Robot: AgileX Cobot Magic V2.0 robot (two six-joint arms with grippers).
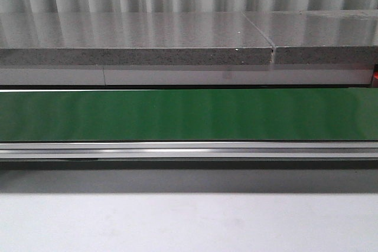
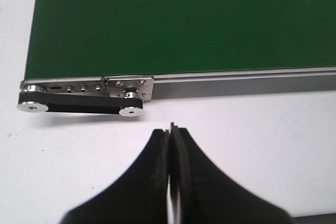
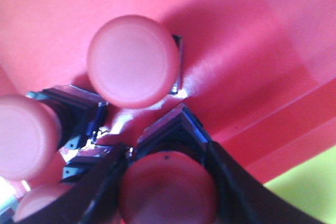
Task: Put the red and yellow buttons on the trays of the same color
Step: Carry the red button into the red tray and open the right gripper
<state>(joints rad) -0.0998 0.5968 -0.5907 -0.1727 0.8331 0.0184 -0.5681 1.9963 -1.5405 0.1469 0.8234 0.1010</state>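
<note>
Front view: only a green conveyor belt [image 1: 189, 114] running across, edged by a silver rail [image 1: 189, 149], with a grey speckled counter [image 1: 136, 56] behind and a pale table surface [image 1: 189, 222] in front. No arm, gripper, button or tray visible here.

Left wrist view: shows what the front view lacks, namely the left gripper [image 2: 170, 135]. Black fingers [image 2: 152, 171] pressed together, tips meeting with no gap, nothing between them. Hangs above the white table [image 2: 262, 129], just short of the belt's near edge. Also shows the end of the same green belt [image 2: 184, 22], with a black drive belt [image 2: 79, 107] on two silver pulleys [image 2: 131, 112] at the frame's corner. No buttons or trays here either.

Right wrist view: the only view with the task's things. Right gripper [image 3: 168, 182] low over the red tray [image 3: 236, 40], jaws parted about the width of a button cap and set on either side of a red button [image 3: 168, 195], whose round cap fills the gap between the black fingers [image 3: 105, 187]; fingers appear to touch its sides. More red buttons on the tray close by: one [image 3: 134, 61] just beyond the held one, another [image 3: 23, 135] to the side, a fourth [image 3: 39, 203] partly seen at the edge. Dark square bases beneath the caps. Sliver of a yellow tray [image 3: 307, 187] beside the red tray's rim.
</note>
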